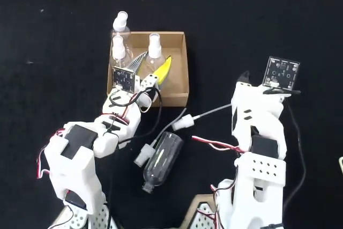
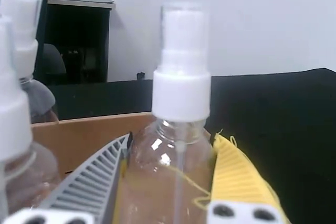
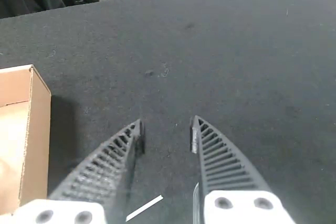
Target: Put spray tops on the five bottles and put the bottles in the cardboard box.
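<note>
The left gripper (image 2: 168,182) is clamped on a capped bottle (image 2: 170,161), its grey finger against one side of the clear body and its yellow finger against the other, with the white spray top (image 2: 181,72) standing upright above them. In the high view this left gripper (image 1: 151,64) and its bottle (image 1: 154,46) sit inside the cardboard box (image 1: 179,87), towards the far wall, and the left arm stretches forward from the near edge over the box's front wall. A second capped bottle (image 1: 119,52) stands in the box's left part. A third capped bottle (image 1: 120,22) is at the far left corner; whether it is inside or just beyond the wall cannot be told. The right gripper (image 3: 165,135) hangs with its fingers apart over the bare black bench (image 3: 236,51), to the right of the box and holding nothing, its arm folded upright. Near the arms' bases an open bottle (image 1: 161,159) lies on its side, with one loose spray top (image 1: 143,156) just beside it and another loose top (image 1: 182,122) nearby.
</note>
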Controlling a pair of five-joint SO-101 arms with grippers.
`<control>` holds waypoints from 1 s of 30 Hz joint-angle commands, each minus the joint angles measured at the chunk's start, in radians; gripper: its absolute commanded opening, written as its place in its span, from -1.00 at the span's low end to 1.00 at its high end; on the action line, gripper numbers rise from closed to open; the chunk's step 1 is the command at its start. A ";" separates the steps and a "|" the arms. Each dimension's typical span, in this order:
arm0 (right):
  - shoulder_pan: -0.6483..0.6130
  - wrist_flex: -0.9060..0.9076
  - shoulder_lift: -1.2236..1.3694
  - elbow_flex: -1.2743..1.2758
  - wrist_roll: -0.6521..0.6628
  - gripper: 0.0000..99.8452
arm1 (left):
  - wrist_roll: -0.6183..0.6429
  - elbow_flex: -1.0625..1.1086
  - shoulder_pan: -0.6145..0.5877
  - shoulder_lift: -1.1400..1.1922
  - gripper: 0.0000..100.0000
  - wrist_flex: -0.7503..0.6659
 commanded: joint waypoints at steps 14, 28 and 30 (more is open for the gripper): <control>0.011 -0.023 -0.007 -0.047 -0.008 -0.72 | 0.003 0.015 -0.013 -0.005 -0.54 0.005; 0.011 -0.021 -0.007 -0.047 -0.008 -0.72 | 0.002 0.013 -0.010 -0.005 -0.38 0.006; 0.012 -0.021 -0.007 -0.047 -0.008 -0.72 | 0.002 0.013 -0.012 -0.005 -0.31 0.006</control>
